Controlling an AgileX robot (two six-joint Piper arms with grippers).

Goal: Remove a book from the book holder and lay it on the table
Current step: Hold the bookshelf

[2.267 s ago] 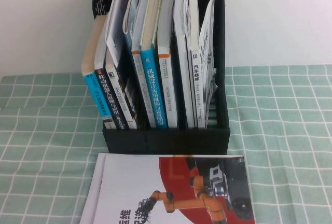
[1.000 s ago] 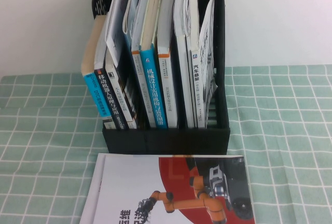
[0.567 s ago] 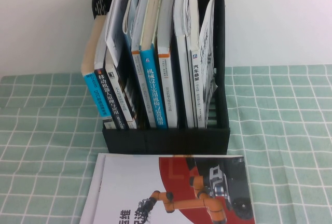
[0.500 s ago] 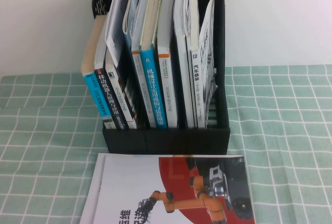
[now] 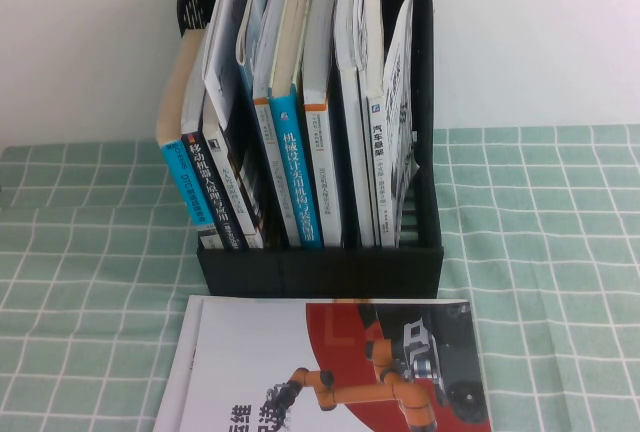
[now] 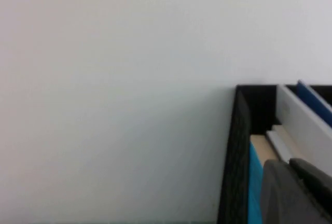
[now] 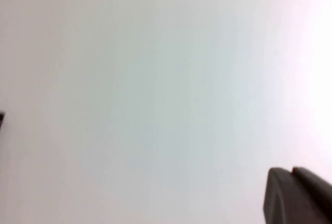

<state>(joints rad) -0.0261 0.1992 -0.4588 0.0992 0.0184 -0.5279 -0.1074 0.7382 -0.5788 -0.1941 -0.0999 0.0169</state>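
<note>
Covering the whole work surface, the table (image 5: pixel 540 282) is seen under a pale green checked cloth, with a white wall behind it. At its middle the book holder (image 5: pixel 320 267), a tall black file rack, is placed, and its compartments are filled with upright books. In front of the rack a white-and-red cover with an orange robot arm (image 5: pixel 330 367) is already laid flat on the cloth.

The book (image 5: pixel 400 102) is found in the leftmost compartment, standing on its lower edge with the long axis nearly vertical and the top leaning a little toward the rack's left wall. Beside it a blue-spined book (image 5: pixel 298 167) is kept in the middle compartment.

No arm is visible in the high view. In the left wrist view the rack's left corner and a dark part of the left gripper (image 6: pixel 295 193) are shown, so this gripper is judged to be near the rack's left side; its opening cannot be told. In the right wrist view only the wall and a dark edge of the right gripper (image 7: pixel 295 195) appear; this gripper is fully closed and empty. The book lies on the left side, so the left arm is judged better placed.
</note>
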